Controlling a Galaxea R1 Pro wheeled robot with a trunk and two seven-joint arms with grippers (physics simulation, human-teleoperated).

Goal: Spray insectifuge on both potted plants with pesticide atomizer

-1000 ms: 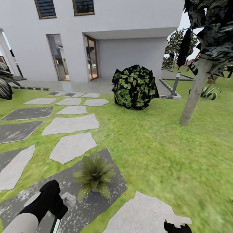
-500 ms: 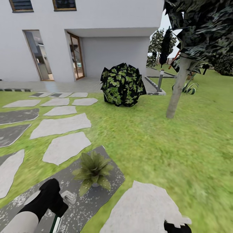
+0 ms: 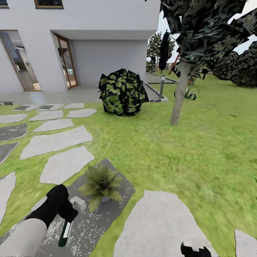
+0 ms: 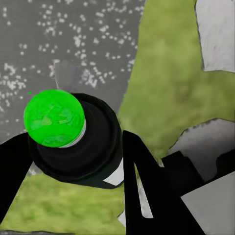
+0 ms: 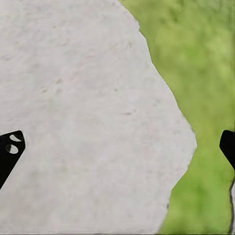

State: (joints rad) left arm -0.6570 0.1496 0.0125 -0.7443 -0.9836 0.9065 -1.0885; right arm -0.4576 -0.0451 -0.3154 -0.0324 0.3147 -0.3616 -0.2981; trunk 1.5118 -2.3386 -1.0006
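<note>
Left gripper [image 4: 73, 161] clamped on the pesticide atomizer [image 3: 65, 233], bottle hanging just beside the potted plant [image 3: 100, 185] on its mottled paving slab [image 3: 107, 210]. Right gripper [image 5: 117, 147] spread apart, nothing held, above a pale stepping stone [image 5: 83, 122]. Risk — nozzle aimed at the slab rather than the potted plant, spray likely missing the leaves; second rosette unlocated.

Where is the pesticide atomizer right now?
In the head view, low at left: the pesticide atomizer is in the left gripper, over the speckled paving near a potted plant.

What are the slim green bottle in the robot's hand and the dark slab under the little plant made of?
The slim dark-green bottle with a white band looks like smooth plastic, judging by its glossy bright-green end. The dark grey slab under the small olive-green rosette plant looks like rough speckled stone, matte with pale flecks.
</note>
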